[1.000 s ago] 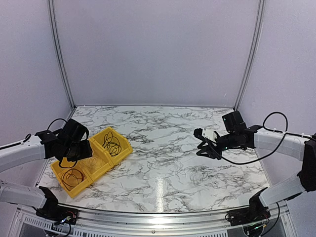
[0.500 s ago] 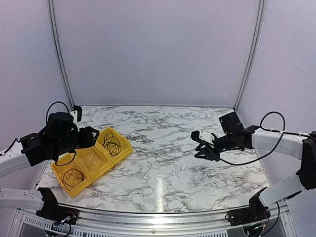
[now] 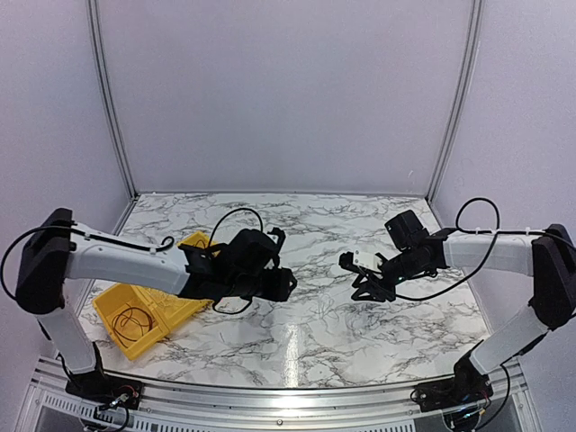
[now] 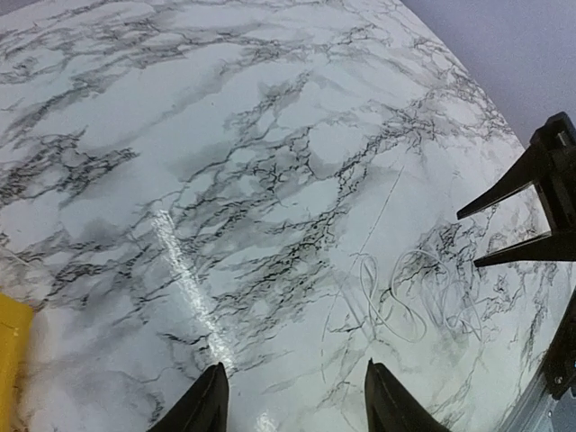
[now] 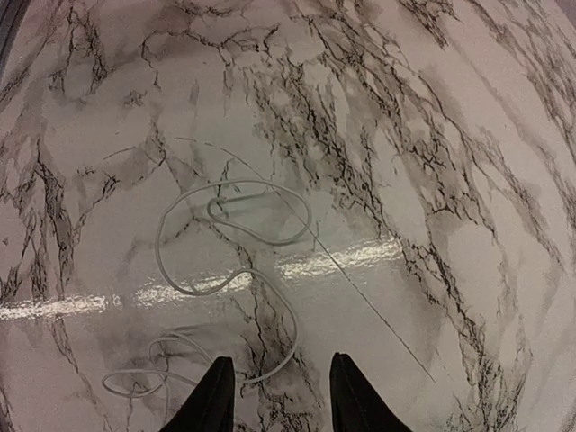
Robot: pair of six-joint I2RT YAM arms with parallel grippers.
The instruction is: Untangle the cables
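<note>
Spread and empty, the left claw (image 4: 292, 382) and right claw (image 5: 279, 378) hovered over thin pale-grey looped cables (image 5: 236, 273) on the marbled worktop (image 5: 432, 135); pinching separate strands looked due next.

Counted 2: left gripper (image 4: 295, 382), right gripper (image 5: 279, 369). Loose on bench (image 3: 315, 225): 1 pale cable (image 5: 216, 283), 1 thin dark strand (image 5: 360, 301). 2 black coils (image 3: 133, 321) sat in yellow bins (image 3: 106, 309), 8 o'clock.

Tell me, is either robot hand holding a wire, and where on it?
Nothing is held. The left hand and right hand are open and empty; the pale cable lies untouched.
</note>
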